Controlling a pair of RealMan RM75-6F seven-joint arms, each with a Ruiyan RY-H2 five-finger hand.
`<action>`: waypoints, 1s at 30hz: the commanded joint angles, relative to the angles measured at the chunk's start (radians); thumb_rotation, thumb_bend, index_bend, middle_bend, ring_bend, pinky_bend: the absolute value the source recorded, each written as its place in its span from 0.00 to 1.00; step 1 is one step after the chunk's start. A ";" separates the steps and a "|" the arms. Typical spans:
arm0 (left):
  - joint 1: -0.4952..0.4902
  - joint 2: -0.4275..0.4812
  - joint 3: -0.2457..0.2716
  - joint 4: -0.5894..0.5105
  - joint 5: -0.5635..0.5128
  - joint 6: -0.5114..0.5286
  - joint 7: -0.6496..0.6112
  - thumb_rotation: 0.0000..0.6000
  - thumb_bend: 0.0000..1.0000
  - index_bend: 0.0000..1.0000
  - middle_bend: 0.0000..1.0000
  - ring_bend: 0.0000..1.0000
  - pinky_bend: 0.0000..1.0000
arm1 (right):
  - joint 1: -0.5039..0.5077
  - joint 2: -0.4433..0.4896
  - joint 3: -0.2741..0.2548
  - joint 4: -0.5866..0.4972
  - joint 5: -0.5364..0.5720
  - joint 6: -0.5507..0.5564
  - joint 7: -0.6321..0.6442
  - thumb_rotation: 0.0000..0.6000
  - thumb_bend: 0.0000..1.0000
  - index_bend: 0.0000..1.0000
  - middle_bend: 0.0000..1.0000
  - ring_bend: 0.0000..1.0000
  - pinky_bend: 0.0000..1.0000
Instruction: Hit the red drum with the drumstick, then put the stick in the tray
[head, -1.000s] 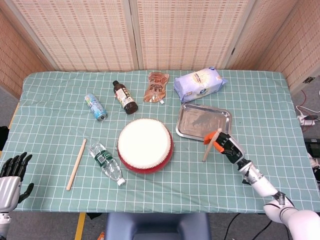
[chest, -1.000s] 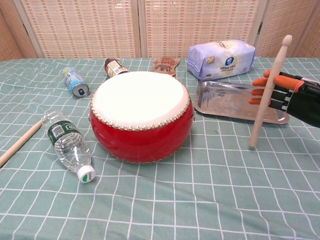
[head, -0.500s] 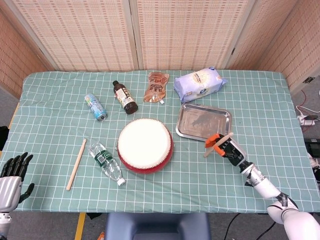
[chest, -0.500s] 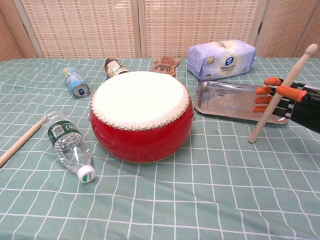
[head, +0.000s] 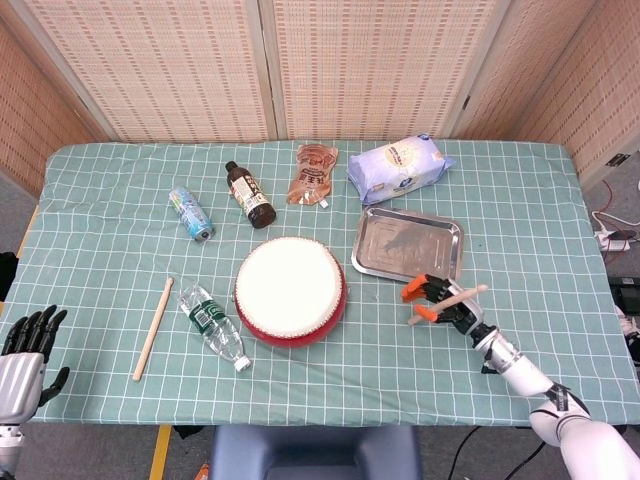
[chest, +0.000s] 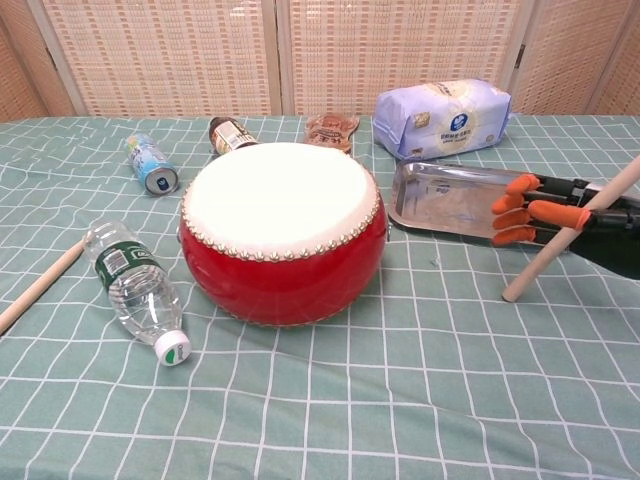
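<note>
Red-sided, with a white skin and a studded rim, the round drum (head: 290, 291) sits at the centre of the green checked tablecloth (head: 120, 250). Right of it in the head view, the black right hand (head: 446, 300) with orange fingertips (chest: 520, 209) grips a pale wooden drumstick (chest: 573, 229), which slants steeply in the chest view, its lower end close to the cloth just in front of the shiny rectangular metal tray (head: 406, 243). That tray lies just right of the drum and holds nothing. At the lower left edge of the head view, the black left hand (head: 24, 345) hovers over the table's near left corner, fingers spread and holding nothing. A second plain wooden stick (head: 153, 328) lies flat on the cloth at left, beside a clear plastic water bottle (head: 212, 327) on its side. Toward the top of the frame lie a small blue can (head: 190, 213), a dark brown bottle (head: 248, 195), a brown pouch (head: 314, 173) and a pale blue soft packet (head: 399, 165).
</note>
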 joint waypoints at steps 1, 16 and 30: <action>0.000 -0.001 0.001 0.001 -0.001 -0.002 -0.001 1.00 0.29 0.00 0.00 0.00 0.02 | 0.014 -0.007 -0.017 -0.023 -0.011 -0.033 -0.066 1.00 0.32 0.48 0.42 0.37 0.34; 0.000 -0.005 0.004 0.014 -0.007 -0.012 -0.009 1.00 0.29 0.00 0.00 0.00 0.02 | 0.037 -0.039 -0.013 -0.068 0.014 -0.103 -0.178 1.00 0.44 0.79 0.59 0.53 0.48; -0.005 -0.007 0.003 0.021 -0.008 -0.019 -0.011 1.00 0.29 0.00 0.00 0.00 0.02 | 0.039 -0.060 0.007 -0.083 0.036 -0.111 -0.271 1.00 0.69 1.00 0.94 0.94 0.82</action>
